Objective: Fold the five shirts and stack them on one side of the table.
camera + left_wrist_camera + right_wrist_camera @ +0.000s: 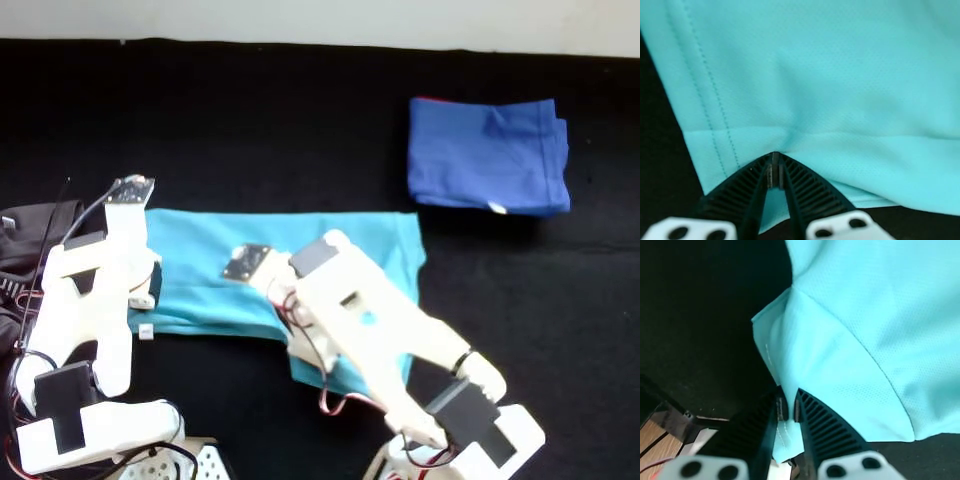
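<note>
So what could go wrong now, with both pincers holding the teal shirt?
The left pincer pinches only a little of the teal shirt near its hem, so the cloth may slip out when lifted. The right pincer also holds just a thin edge; one slip could leave the fold crooked.

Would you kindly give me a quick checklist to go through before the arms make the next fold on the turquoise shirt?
1. Left claw shut on the turquoise shirt at its edge: ok.
2. Right claw shut on the same shirt: ok.
3. Number of fabric layers in each claw: cannot tell.
4. Shirt lying smooth near the right claw: not ok, a fold runs there.
5. Folded blue shirt apart from the turquoise one: ok.
6. Bare table beyond the shirt: ok.
</note>
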Controlling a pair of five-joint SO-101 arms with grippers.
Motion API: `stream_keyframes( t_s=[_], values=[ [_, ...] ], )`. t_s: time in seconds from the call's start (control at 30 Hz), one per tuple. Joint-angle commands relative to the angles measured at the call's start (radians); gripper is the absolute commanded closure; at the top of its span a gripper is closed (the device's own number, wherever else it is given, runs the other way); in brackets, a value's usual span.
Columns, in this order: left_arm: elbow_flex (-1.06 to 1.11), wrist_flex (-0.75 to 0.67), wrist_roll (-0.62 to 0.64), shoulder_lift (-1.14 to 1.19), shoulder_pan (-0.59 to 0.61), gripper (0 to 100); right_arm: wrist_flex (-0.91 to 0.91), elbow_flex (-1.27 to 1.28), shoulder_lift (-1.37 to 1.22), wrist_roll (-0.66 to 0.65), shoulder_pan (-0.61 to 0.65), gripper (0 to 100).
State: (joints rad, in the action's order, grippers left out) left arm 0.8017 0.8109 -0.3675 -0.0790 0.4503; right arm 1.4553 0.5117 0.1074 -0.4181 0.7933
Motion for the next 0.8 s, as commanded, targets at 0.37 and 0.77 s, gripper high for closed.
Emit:
stream_keyframes(
  t_s=[0.37,0.77],
  values=[
    [0.001,-0.04,-0.009,-0.001,0.012,99,-0.056,0.094,0.001,0.009,0.033,85.4],
    [0.001,-0.04,-0.009,-0.001,0.012,99,-0.044,0.028,0.194,0.003,-0.202,90.0]
  ],
)
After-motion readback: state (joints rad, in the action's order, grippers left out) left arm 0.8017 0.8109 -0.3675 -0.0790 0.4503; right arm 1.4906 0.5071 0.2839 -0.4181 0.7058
